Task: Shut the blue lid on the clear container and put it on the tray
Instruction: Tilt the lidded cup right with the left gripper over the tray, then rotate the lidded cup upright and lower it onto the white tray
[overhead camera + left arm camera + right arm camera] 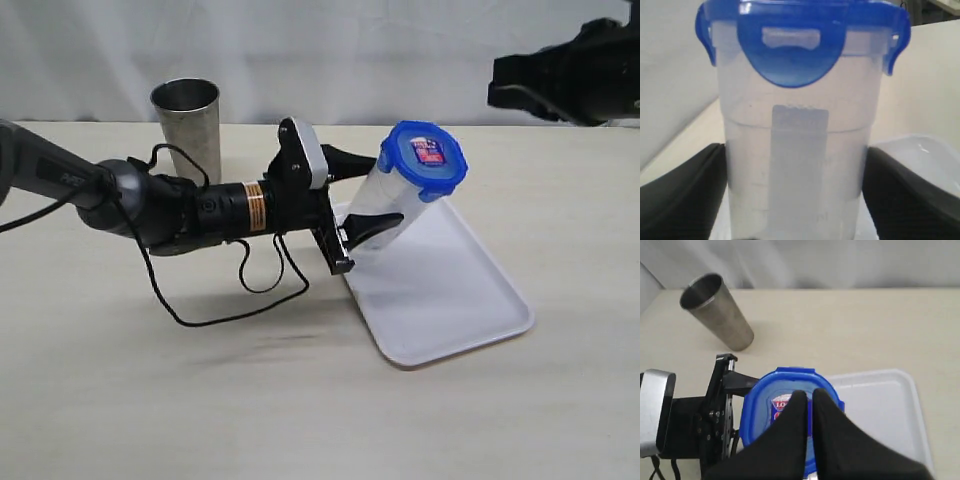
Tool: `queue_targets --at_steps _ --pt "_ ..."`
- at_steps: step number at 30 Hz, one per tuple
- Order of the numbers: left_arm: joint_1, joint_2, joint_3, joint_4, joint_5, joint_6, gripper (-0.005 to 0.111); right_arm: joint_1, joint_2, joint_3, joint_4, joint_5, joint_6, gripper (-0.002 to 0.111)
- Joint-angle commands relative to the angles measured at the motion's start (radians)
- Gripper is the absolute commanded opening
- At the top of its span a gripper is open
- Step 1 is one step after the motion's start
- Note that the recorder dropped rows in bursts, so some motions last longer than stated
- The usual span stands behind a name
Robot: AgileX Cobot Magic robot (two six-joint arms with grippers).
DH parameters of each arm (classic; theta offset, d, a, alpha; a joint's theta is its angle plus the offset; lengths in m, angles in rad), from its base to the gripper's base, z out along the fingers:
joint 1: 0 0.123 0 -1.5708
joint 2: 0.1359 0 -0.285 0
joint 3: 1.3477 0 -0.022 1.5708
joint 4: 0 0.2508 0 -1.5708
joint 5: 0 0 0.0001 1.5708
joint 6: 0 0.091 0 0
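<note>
My left gripper (372,195) is shut on the clear container (388,192), holding it tilted over the left end of the white tray (450,290). The blue lid (428,160) sits on the container's top with its flaps down. In the left wrist view the container (795,165) fills the space between both black fingers (680,200), with the lid (800,40) above them. My right gripper (497,85) hangs shut up at the right, apart from the lid. In the right wrist view its closed tips (809,397) are over the lid (760,405) and the tray (880,410).
A grey metal tumbler (187,125) stands upright at the back left, behind the left arm; it also shows as the tumbler (717,312) in the right wrist view. A black cable (230,300) hangs in a loop below the left arm.
</note>
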Motion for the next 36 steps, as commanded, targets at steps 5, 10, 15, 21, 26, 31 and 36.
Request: queue_targets --at_steps 5,10,15,21,26,31,36 --pt "-0.035 -0.105 -0.087 0.149 0.352 0.283 0.000 0.004 -0.213 -0.009 -0.006 -0.053 -0.010 0.004" --pt "-0.107 -0.105 -0.151 0.153 0.598 0.530 0.000 0.004 -0.299 -0.009 -0.006 -0.025 -0.010 0.004" --pt "-0.180 -0.105 -0.207 0.161 0.780 0.799 0.000 0.004 -0.326 -0.009 -0.008 -0.025 -0.010 0.004" --pt "-0.225 -0.105 -0.216 0.159 0.871 1.191 0.000 0.004 -0.326 0.004 -0.013 -0.027 -0.010 0.004" --pt "-0.225 -0.105 -0.216 0.153 0.871 1.184 0.000 0.004 -0.326 0.005 -0.013 -0.027 -0.010 0.004" --pt "-0.225 -0.105 -0.216 -0.121 0.753 0.978 0.000 0.004 -0.326 0.004 -0.013 -0.026 -0.010 0.004" --pt "-0.208 -0.105 -0.216 0.002 0.451 0.092 0.000 0.004 -0.326 0.004 -0.018 -0.012 -0.001 0.004"
